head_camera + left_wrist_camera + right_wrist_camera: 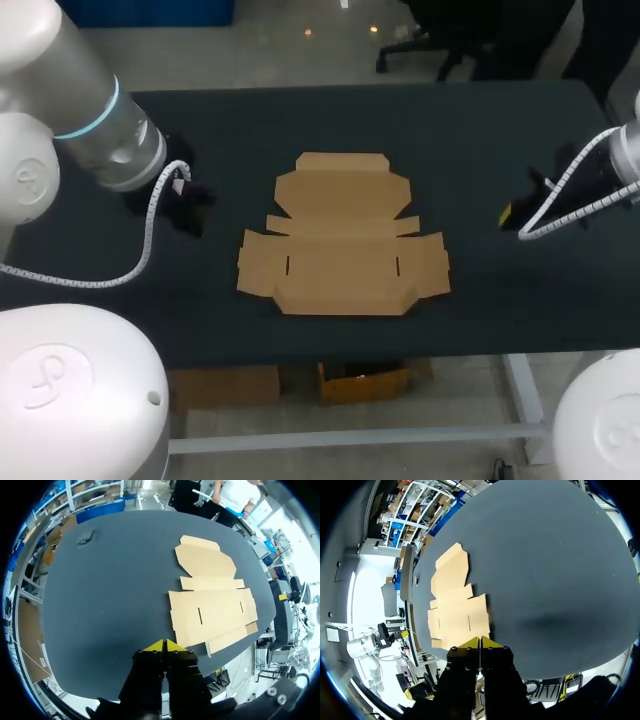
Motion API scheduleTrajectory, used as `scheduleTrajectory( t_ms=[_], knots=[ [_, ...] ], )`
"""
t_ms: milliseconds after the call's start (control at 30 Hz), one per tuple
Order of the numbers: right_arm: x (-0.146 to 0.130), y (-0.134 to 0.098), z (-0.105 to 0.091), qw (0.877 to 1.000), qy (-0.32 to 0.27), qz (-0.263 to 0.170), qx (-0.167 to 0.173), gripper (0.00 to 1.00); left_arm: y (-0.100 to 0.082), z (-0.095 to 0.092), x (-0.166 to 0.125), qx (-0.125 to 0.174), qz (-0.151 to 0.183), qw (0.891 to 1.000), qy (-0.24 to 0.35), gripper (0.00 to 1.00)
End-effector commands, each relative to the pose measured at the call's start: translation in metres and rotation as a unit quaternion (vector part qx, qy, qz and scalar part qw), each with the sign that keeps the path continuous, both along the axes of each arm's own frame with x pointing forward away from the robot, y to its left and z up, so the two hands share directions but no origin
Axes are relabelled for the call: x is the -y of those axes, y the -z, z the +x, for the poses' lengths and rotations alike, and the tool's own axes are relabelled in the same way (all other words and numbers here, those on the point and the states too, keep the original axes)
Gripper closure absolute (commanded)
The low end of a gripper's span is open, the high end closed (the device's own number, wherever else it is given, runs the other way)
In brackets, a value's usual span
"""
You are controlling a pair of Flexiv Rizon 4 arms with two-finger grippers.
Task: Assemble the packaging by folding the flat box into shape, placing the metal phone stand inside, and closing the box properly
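I am looking out along my right gripper (480, 642), whose two yellow tips are pressing together with nothing between them. It is hanging above the dark table (550, 565). The flat cardboard box (454, 605) is lying unfolded on that surface, all its flaps spread out. Its nearest edge is sitting just ahead of the fingertips, and the rest is stretching away from them, slightly off to one side.
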State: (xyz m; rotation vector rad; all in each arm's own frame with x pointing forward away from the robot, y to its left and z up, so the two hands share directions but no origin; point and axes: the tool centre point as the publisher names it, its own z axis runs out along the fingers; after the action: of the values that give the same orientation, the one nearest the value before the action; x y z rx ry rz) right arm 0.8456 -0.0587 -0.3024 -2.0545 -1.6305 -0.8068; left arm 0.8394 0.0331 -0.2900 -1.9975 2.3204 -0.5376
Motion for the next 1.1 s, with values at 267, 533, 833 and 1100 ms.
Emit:
scheduleTrajectory(
  t_ms=[267,533,833,1100],
  knots=[
    [-0.001,0.002,0.004,1.000,-0.003,0.001,-0.003,1.00,0.000,0.002,0.002,-0.002,0.003,1.000,-0.001,1.00],
    [-0.006,-0.001,0.012,1.000,-0.020,-0.005,0.003,1.00,0.002,0.020,0.010,0.015,-0.015,1.000,0.015,1.00],
    [-0.008,0.008,0.025,0.999,-0.044,-0.018,-0.001,1.00,0.013,0.039,0.018,0.017,-0.027,0.999,0.038,1.00],
    [-0.012,0.020,0.037,0.998,-0.064,-0.017,-0.018,1.00,0.019,0.056,0.019,0.004,-0.025,0.999,0.040,1.00]
  ],
)
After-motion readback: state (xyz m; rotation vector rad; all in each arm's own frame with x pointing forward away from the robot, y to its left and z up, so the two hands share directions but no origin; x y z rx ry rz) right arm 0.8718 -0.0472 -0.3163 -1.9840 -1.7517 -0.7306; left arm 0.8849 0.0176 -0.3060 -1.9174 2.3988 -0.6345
